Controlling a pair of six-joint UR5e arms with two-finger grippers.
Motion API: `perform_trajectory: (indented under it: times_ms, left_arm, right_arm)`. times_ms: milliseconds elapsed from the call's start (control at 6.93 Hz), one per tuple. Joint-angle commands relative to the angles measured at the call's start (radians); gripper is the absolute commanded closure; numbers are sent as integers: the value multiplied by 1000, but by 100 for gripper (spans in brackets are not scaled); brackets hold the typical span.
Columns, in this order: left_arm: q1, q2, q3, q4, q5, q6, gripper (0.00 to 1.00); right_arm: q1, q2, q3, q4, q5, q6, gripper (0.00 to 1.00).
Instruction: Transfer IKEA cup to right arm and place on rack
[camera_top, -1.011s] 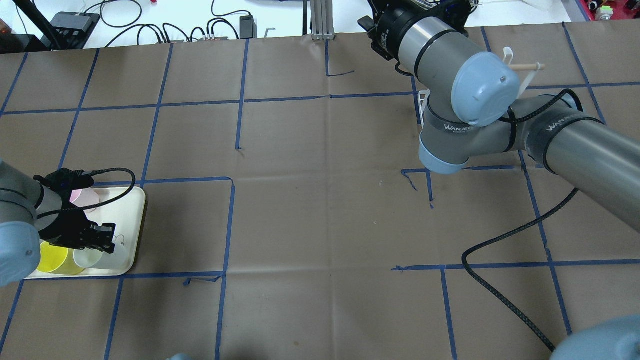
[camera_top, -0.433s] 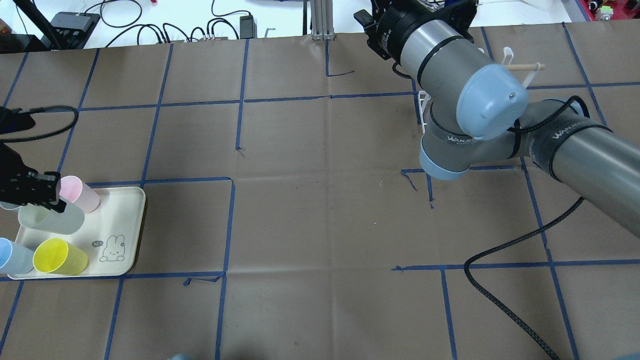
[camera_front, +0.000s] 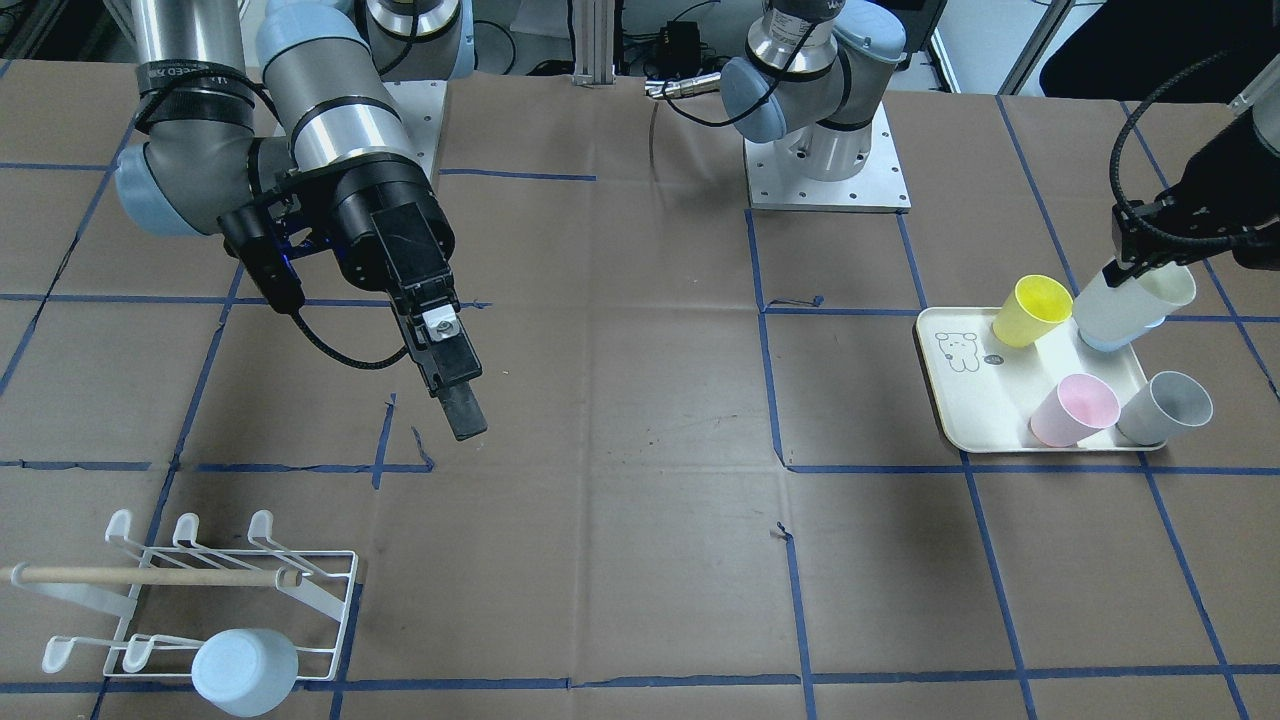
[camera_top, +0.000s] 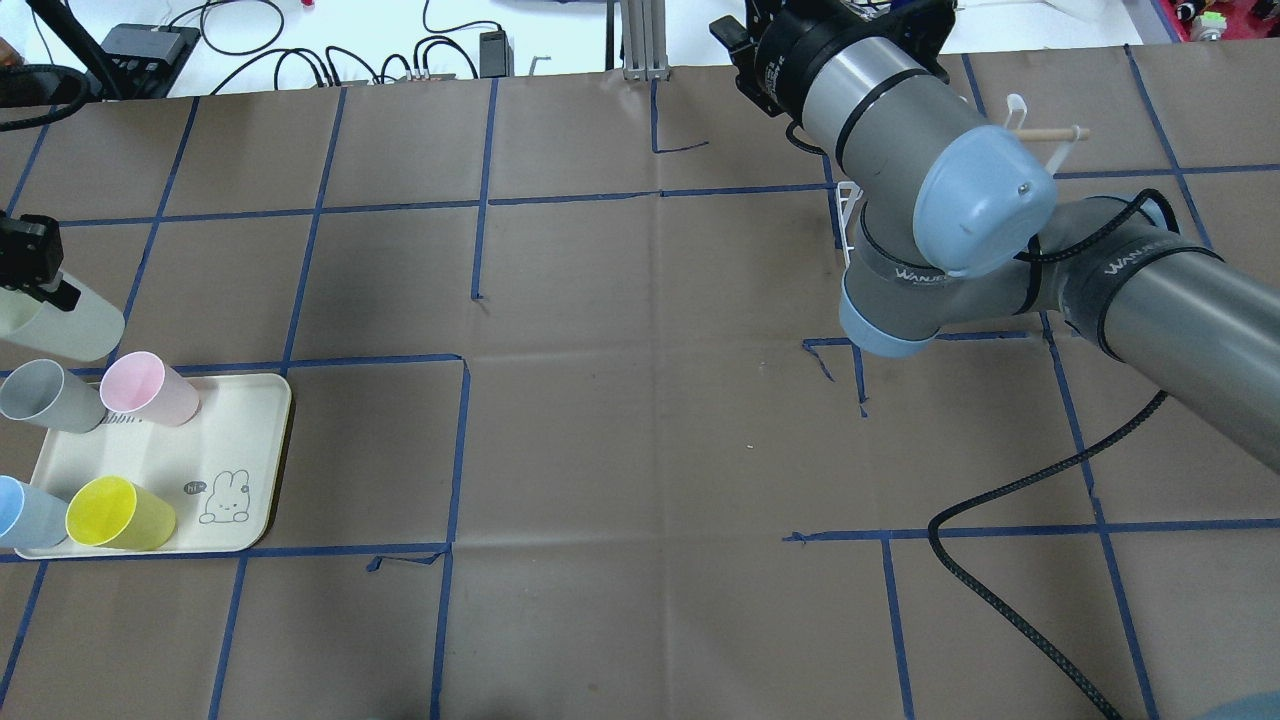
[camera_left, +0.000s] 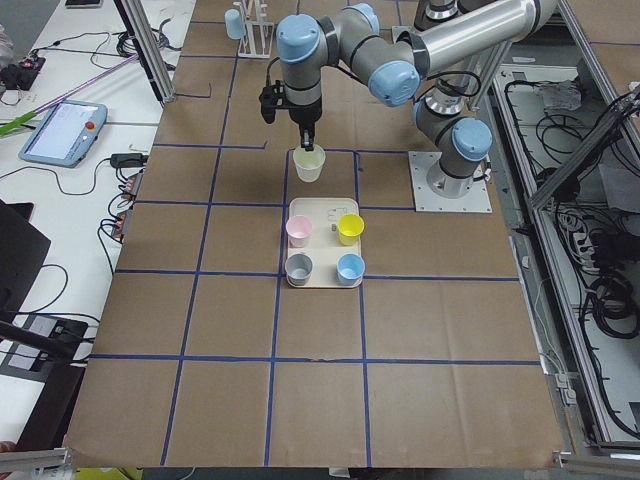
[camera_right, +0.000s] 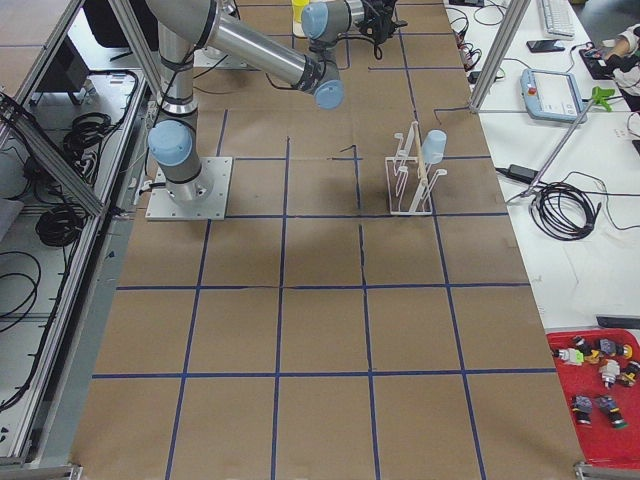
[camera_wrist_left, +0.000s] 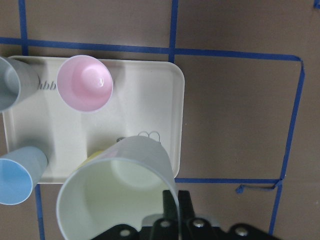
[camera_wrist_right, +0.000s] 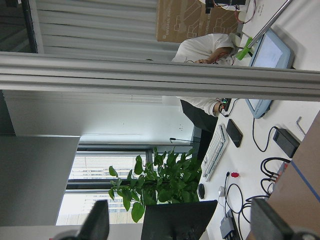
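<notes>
A pale green cup (camera_front: 1120, 305) is being held in the air above the tray (camera_front: 985, 400) by the left claw (camera_front: 1140, 270). The claw is pinching the cup's rim, with one finger inside the mouth and the other against the outer wall. The grip is probably being kept up at the lip so that the cup's body is left bare for a second grasp. The cup is being carried high enough to pass over the yellow cup (camera_front: 1030, 310), pink cup (camera_front: 1075, 410) and grey cup (camera_front: 1165, 408) standing on the tray, with a blue cup (camera_top: 25, 510) beside them. Well apart from the tray, over the middle of the surface (camera_front: 620, 520), the right claw (camera_front: 455, 385) is being held with its fingers spread wide, as its wrist view shows, and nearly level as if being offered for the hand-over. The rack (camera_front: 200, 600) is standing farther from the tray than that claw, at the opposite end of the surface. One of its prongs is already being occupied by a light blue cup (camera_front: 245, 670), so a free prong will likely be needed. Nothing standing between the tray and the right claw is being shown.
</notes>
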Motion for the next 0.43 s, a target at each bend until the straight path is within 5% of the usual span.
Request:
perform_trajectory:
  times_ms: [0,289]
  left_arm:
    - [-24,-53,16,165,-200,110,100]
    - [-22,-53,-25,336,-543,184,100]
  right_arm:
    - [4,-2,-2,1,0,0,0]
    - [7,-6,5,1,0,0,0]
